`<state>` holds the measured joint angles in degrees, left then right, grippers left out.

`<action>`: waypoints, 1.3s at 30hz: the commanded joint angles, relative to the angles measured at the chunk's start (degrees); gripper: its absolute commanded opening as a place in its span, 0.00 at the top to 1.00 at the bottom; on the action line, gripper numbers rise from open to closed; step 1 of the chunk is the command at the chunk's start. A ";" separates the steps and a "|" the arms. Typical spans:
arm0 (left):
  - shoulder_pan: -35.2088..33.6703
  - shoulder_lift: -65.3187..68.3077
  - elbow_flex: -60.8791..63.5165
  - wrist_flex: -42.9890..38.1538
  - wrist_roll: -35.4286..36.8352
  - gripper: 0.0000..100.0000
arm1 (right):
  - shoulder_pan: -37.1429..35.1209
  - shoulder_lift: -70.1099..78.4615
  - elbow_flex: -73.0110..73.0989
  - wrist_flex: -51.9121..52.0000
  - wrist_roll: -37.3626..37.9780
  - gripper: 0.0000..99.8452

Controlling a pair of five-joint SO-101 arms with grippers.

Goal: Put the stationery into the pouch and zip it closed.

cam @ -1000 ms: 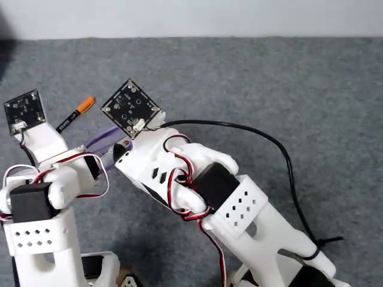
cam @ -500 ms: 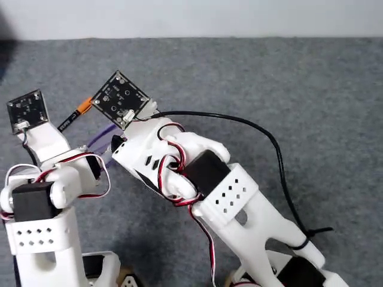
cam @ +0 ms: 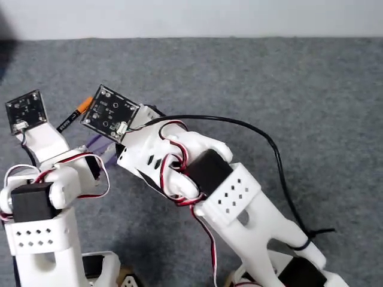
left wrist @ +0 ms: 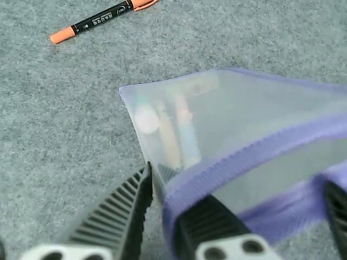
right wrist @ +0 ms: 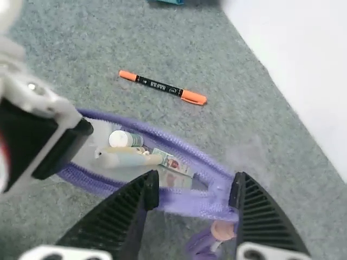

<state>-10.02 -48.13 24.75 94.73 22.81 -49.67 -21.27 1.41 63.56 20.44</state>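
Note:
A clear pouch [left wrist: 238,130] with a purple zip edge is held up above the grey carpet and holds several stationery items [right wrist: 133,151]. My left gripper [left wrist: 162,195] is shut on the pouch's rim at one end; from the right wrist it appears as a black jaw [right wrist: 49,146]. My right gripper [right wrist: 194,187] hangs open over the other end of the pouch [right wrist: 179,184], one finger on each side, with a peach zip pull [right wrist: 219,230] just below it. An orange-capped black pen [right wrist: 162,86] lies loose on the carpet beyond the pouch, also seen as the pen [cam: 75,115] and the pen [left wrist: 100,20].
A black cable [cam: 269,149] trails from the right arm across the carpet. A teal object [right wrist: 171,1] sits at the carpet's far edge, near a white wall [right wrist: 303,65]. Open carpet spreads to the right in the high view.
The right arm has barely moved, so its wrist still sits over the pouch. The left arm has stayed put, holding the pouch.

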 commanded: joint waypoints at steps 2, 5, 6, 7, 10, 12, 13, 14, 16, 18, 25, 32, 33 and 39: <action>0.62 -0.44 -2.68 -0.09 0.53 0.99 | -1.19 -5.41 -2.02 2.86 0.44 0.79; 0.62 -0.44 -2.68 -0.09 0.53 0.99 | -1.36 -7.43 -2.02 3.03 0.35 0.79; 0.62 -0.44 -2.68 -0.09 0.53 0.99 | -1.36 -7.60 -2.02 3.03 0.35 0.79; 0.62 -0.44 -2.68 -0.09 0.53 0.99 | -1.36 -7.78 -1.93 3.12 0.35 0.79; 0.62 -0.44 -2.68 -0.88 0.62 0.99 | -1.54 -6.81 -1.67 3.21 0.26 0.79; 0.62 -0.44 -2.86 -1.32 0.62 0.99 | -1.54 -4.70 -1.76 2.77 0.26 0.79; 0.62 -0.44 -2.86 -1.41 0.62 0.99 | -1.54 -3.47 -1.85 2.77 0.26 0.79; 0.62 -0.44 -2.77 -1.93 0.62 0.99 | -1.54 -2.24 -1.85 2.77 0.26 0.79; 0.62 -0.44 -2.77 -2.11 0.62 0.99 | -1.54 0.04 -1.93 2.77 0.26 0.79; 0.62 -0.44 -2.77 -2.20 0.62 0.99 | -1.54 1.98 -1.93 2.51 0.26 0.79; 0.62 -0.44 -2.77 -2.11 0.62 0.99 | -1.19 9.54 -1.93 -0.66 0.62 0.79; 0.70 -0.44 -4.18 0.88 0.62 0.98 | 0.75 12.18 -1.93 -5.41 0.53 1.00; 0.70 -0.44 -5.14 2.11 0.53 0.97 | 1.19 12.26 -1.93 -5.76 0.62 0.99; 0.62 -2.81 -10.59 5.80 0.70 0.77 | 1.63 12.26 -1.93 -5.76 0.44 0.99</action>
<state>-10.02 -48.40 18.59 99.21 22.81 -49.05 -8.70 1.41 58.81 20.62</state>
